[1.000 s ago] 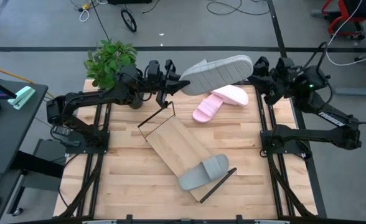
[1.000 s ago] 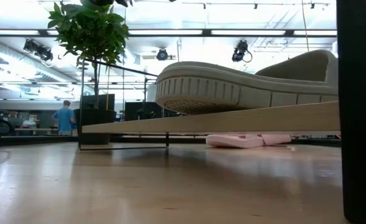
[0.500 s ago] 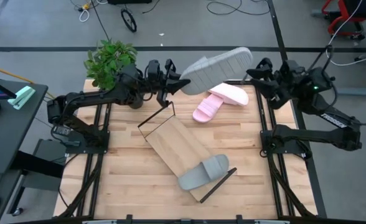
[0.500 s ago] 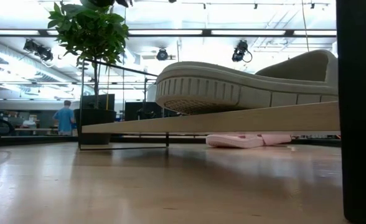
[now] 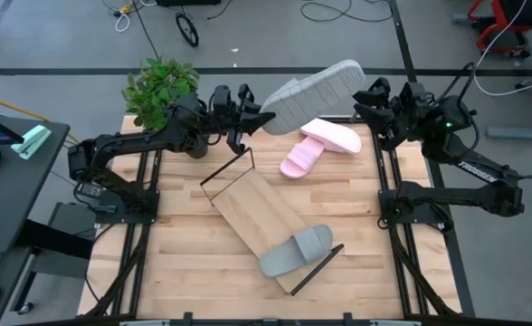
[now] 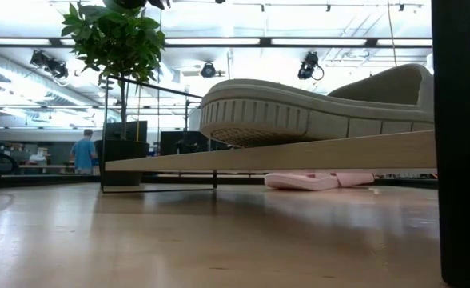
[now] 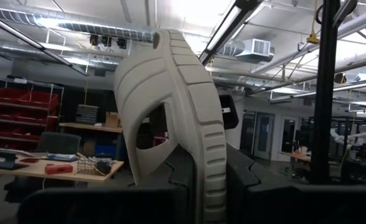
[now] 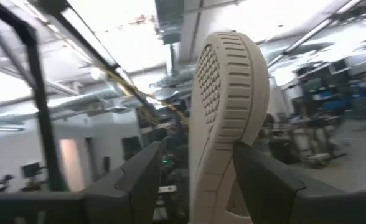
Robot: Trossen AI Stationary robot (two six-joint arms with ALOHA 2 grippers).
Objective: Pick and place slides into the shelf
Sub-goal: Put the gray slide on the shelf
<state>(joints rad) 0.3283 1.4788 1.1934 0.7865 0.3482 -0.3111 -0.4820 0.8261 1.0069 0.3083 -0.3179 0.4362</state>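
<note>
Sitting diagonally mid-worktop, the shelf [image 5: 261,220] carries one grey slide [image 5: 297,251] at its near right end; the rest of the board is bare. Two pink slides [image 5: 320,146] lie on the worktop [image 5: 185,272] at the far side, right of the shelf's far end, touching or overlapping each other. The second grey slide [image 5: 313,94] is held in the air above the far edge, sole up. The left gripper [image 5: 251,118] has its fingers clamped on one end of it. The right gripper [image 5: 367,101] sits at the other end with fingers spread; the right wrist view shows the sole edge between them, contact unclear. The low view shows the shelf-borne slide, a sliver of pink under the board, and a potted plant [image 6: 115,36]; dark bits of the left arm and gripper are visible at the top edge. A dark post [image 6: 461,144] cuts off its right side.
</note>
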